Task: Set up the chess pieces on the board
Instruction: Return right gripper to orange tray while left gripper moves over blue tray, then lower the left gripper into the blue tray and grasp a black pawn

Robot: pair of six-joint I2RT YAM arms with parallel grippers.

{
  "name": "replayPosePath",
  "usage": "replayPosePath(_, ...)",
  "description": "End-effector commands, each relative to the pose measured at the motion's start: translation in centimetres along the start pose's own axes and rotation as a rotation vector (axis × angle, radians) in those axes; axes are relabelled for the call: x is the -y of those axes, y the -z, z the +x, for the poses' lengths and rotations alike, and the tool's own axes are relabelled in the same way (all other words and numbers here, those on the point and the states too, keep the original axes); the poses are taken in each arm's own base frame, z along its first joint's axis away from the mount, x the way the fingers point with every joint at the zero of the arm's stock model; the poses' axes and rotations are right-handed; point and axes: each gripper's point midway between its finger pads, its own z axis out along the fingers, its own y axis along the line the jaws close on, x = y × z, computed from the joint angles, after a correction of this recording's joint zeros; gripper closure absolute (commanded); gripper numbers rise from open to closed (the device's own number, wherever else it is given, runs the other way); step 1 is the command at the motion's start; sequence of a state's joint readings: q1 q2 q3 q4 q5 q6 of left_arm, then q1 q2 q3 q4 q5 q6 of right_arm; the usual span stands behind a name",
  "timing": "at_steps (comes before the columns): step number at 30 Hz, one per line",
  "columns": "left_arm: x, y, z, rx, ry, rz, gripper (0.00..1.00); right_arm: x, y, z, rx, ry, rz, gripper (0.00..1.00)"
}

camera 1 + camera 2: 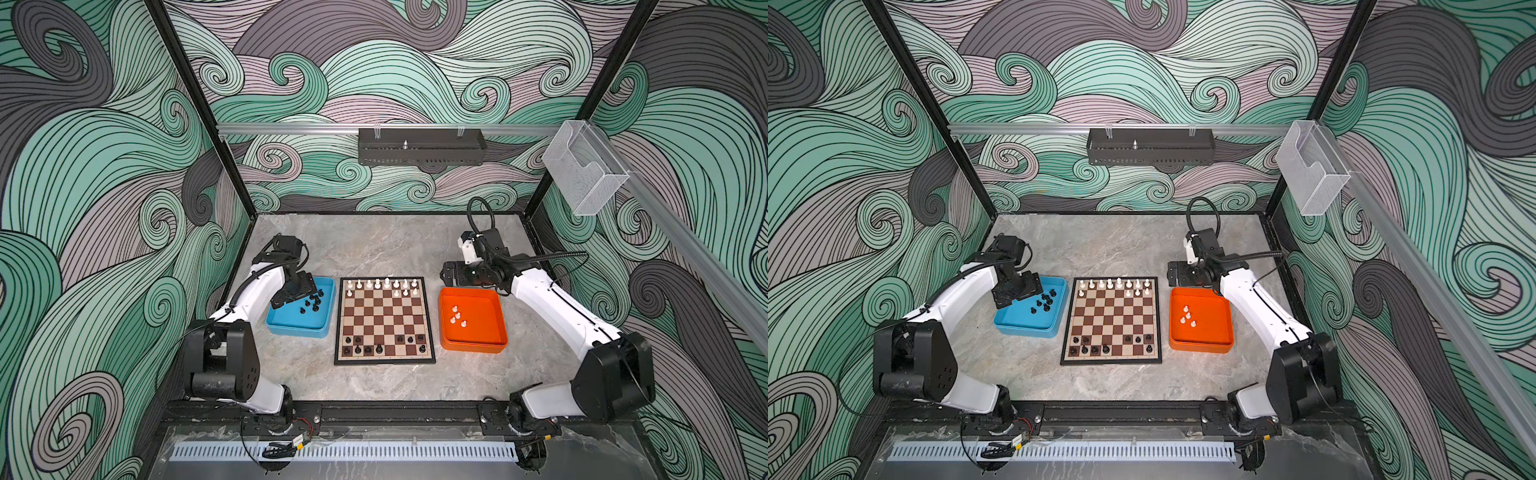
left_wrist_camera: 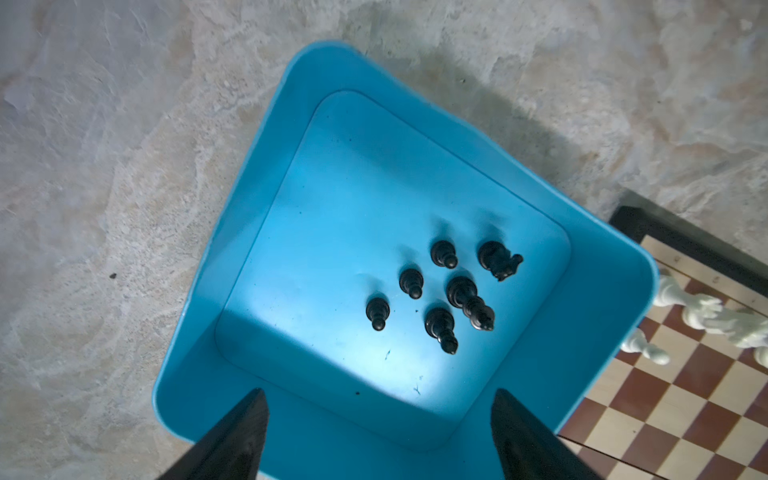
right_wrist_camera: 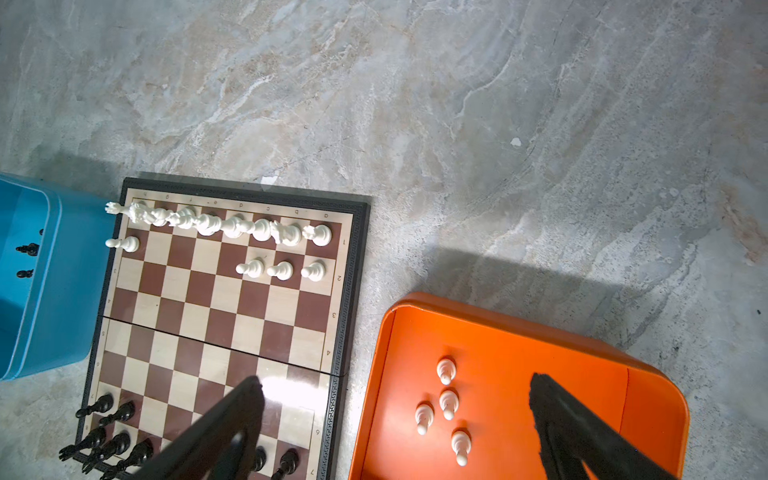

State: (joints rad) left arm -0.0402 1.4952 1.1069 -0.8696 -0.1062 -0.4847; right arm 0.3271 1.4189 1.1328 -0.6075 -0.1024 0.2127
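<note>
hanging wide and empty, the left gripper [image 2: 379, 395] faces six black chess pieces [image 2: 459, 291] in the far corner of the blue tray [image 2: 266, 187], by the board [image 2: 665, 395]. right gripper [image 3: 395, 378] is wide too. they look light, hard, slippery; pinch the thin neck.

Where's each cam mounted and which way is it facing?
Top views: high behind the left arm and right arm, both visible, looking down at the board.
Left wrist: looks down into the blue tray; open left claw shows.
Right wrist: looks down on orange tray and board; open right claw shows.
Shared: both wrist views catch the white pieces.
</note>
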Motion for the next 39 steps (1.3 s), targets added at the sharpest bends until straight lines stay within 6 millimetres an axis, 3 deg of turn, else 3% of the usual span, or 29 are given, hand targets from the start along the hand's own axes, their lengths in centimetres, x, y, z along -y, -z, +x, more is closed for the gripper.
replayPosePath(1, -0.1, 0.1, -0.1, 0.001, 0.036, 0.013, 0.19, -0.3, 0.6, -0.9, 0.046, 0.006, -0.033, 0.0)
replayPosePath(13, -0.7, -2.8, 0.7, -0.05, 0.085, 0.013, 0.27, 0.3, -0.8, 0.3, -0.003, -0.023, -0.048, 0.0)
replayPosePath(18, -0.4, -3.7, 0.6, -0.055, 0.096, 0.02, 0.39, 0.2, -1.2, 0.5, -0.008, -0.029, -0.062, 0.0)
replayPosePath(26, -0.5, -5.1, 0.9, -0.072, 0.117, 0.006, 0.41, 0.3, -1.6, 0.7, -0.018, -0.031, -0.065, 0.0)
replayPosePath(34, -0.1, -6.4, 1.4, -0.103, 0.129, 0.021, 0.55, 0.4, -2.1, 1.1, -0.036, -0.034, -0.069, 0.0)
replayPosePath(39, 0.2, -6.9, 1.6, -0.116, 0.135, 0.026, 0.56, 0.5, -2.2, 1.1, -0.037, -0.033, -0.065, 0.0)
